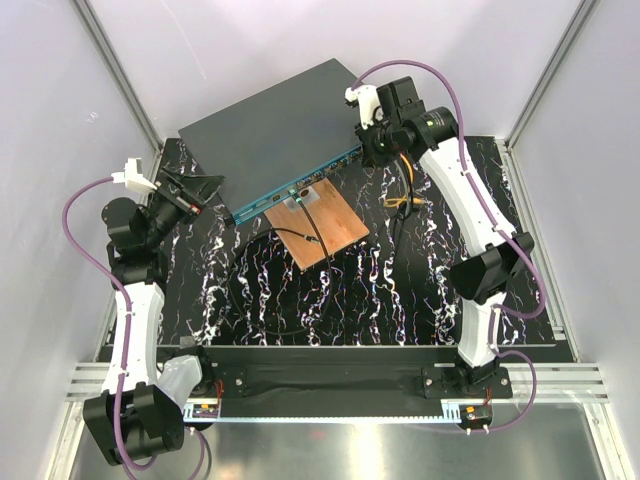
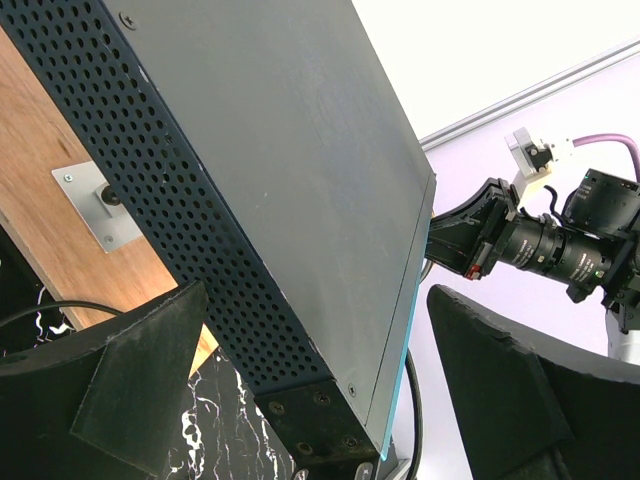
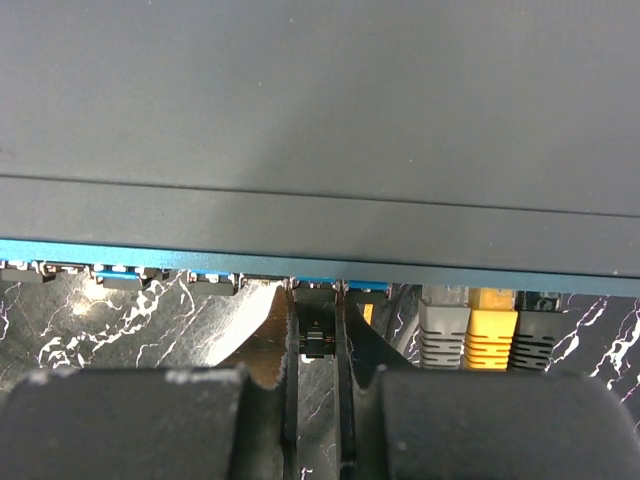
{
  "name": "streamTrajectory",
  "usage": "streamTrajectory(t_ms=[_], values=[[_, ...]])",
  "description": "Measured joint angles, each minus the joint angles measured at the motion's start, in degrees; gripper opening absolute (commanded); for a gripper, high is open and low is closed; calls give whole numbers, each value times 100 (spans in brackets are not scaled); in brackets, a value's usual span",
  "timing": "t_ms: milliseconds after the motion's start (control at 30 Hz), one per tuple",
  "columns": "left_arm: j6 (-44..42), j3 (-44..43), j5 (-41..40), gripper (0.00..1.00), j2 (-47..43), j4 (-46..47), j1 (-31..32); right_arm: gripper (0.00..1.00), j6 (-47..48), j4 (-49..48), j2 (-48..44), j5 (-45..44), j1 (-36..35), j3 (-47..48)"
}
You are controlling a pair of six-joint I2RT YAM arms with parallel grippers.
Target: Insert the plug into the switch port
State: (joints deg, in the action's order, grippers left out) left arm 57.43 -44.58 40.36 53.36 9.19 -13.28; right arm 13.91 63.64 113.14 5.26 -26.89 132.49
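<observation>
The switch [image 1: 275,135] is a flat dark grey box lying at the back, with its teal front face [image 1: 300,183] towards the table. My right gripper [image 1: 372,150] is at the right end of that face. In the right wrist view the right gripper [image 3: 317,300] is shut on a small black plug [image 3: 316,340], whose front end is at a port [image 3: 317,290] under the teal edge; I cannot tell how deep it sits. My left gripper [image 1: 205,188] is open, and its fingers [image 2: 130,390] straddle the switch's left corner [image 2: 310,420].
A copper-brown board [image 1: 320,228] lies just before the switch, with a black cable [image 1: 290,232] on it. Grey [image 3: 444,335], yellow [image 3: 490,338] and dark plugs sit in ports right of mine. An orange cable [image 1: 408,185] lies beside the right arm. A brown wooden surface [image 2: 60,250] shows beside the switch.
</observation>
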Motion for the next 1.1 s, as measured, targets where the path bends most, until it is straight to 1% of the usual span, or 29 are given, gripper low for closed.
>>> streamTrajectory(t_ms=[33, 100, 167, 200, 300, 367, 400, 433, 500, 533, 567, 633, 767, 867, 900, 967, 1000, 1100], values=[[0, 0, 0, 99, 0, 0, 0, 0, 2, 46, 37, 2, 0, 68], [0, 0, 0, 99, 0, 0, 2, 14, 4, 140, 98, 2, 0, 188], [-2, 0, 0, 99, 0, 0, 0, 23, 4, 173, 127, 4, 0, 234], [-2, 0, 0, 99, 0, 0, 0, 29, 4, 177, 127, 2, -2, 234], [-2, 0, 0, 99, 0, -2, 2, 36, 50, 105, 122, 7, -20, 214], [-2, 0, 0, 99, 0, -2, 0, 37, 83, 52, 76, 2, -33, 122], [-2, 0, 0, 99, 0, -2, 2, 39, 92, 15, 35, 0, -39, 37], [-2, 0, 0, 99, 0, -2, 0, 43, 105, -20, 0, -4, -42, -46], [-4, 0, 0, 99, 0, -2, 0, 48, 131, -105, -87, -9, -42, -240], [-4, 0, 0, 99, 0, -2, 0, 53, 144, -118, -142, -11, -42, -343], [-4, 0, 0, 99, 0, -2, 0, 56, 146, -120, -190, -13, -42, -431], [-2, 0, 0, 99, 0, -2, 0, 60, 177, -114, -275, -22, -42, -551], [-7, 0, 0, 99, 0, -4, 0, 59, 179, -118, -457, -24, -35, -778], [-11, 0, 0, 99, 0, -4, 0, 54, 184, -111, -592, -26, -26, -957], [-15, 0, 0, 99, -2, -4, 2, 46, 179, -107, -634, -26, -24, -1016], [-17, 0, 0, 99, 0, -4, 0, 35, 186, -101, -732, -39, -17, -1137], [-17, 0, -2, 99, 0, -4, 2, 32, 164, -101, -778, -70, -13, -1187], [-17, 0, -2, 99, 0, -4, 0, 32, 83, -149, -890, -155, 2, -1276]])
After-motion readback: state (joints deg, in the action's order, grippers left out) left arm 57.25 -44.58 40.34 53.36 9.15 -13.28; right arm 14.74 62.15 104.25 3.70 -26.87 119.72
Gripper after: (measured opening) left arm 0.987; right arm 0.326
